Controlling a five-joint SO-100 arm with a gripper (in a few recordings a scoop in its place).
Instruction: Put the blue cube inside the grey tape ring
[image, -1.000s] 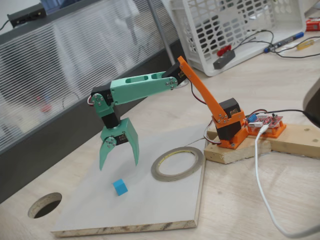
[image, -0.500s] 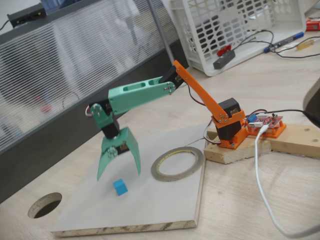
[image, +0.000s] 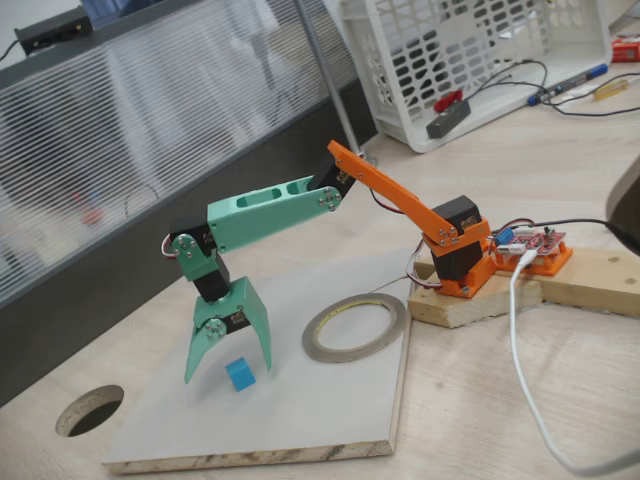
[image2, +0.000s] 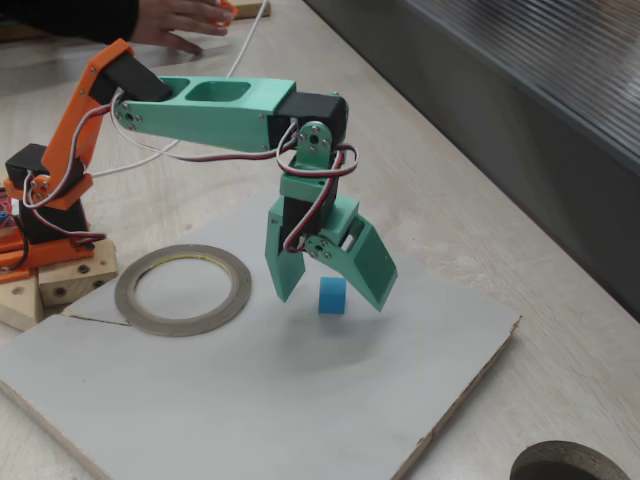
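The blue cube (image: 239, 374) (image2: 332, 296) is seen resting on the pale board (image: 330, 410) (image2: 230, 400), well apart from the grey tape ring (image: 355, 327) (image2: 182, 289), which lies flat on the same board nearer the arm's orange base (image: 462, 255). The green gripper (image: 228, 368) (image2: 330, 292) is held just above the cube with its fingers spread wide on either side, nothing being grasped. Farther back, a white basket (image: 480, 60) is seen on the table.

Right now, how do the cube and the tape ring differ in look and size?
The cube is bright blue; the tape ring is grey with a pale inner rim. The cube is solid and small; the ring is flat, hollow and much wider. The cube sits between the open gripper's fingers; the ring lies apart. Both rest on the board.
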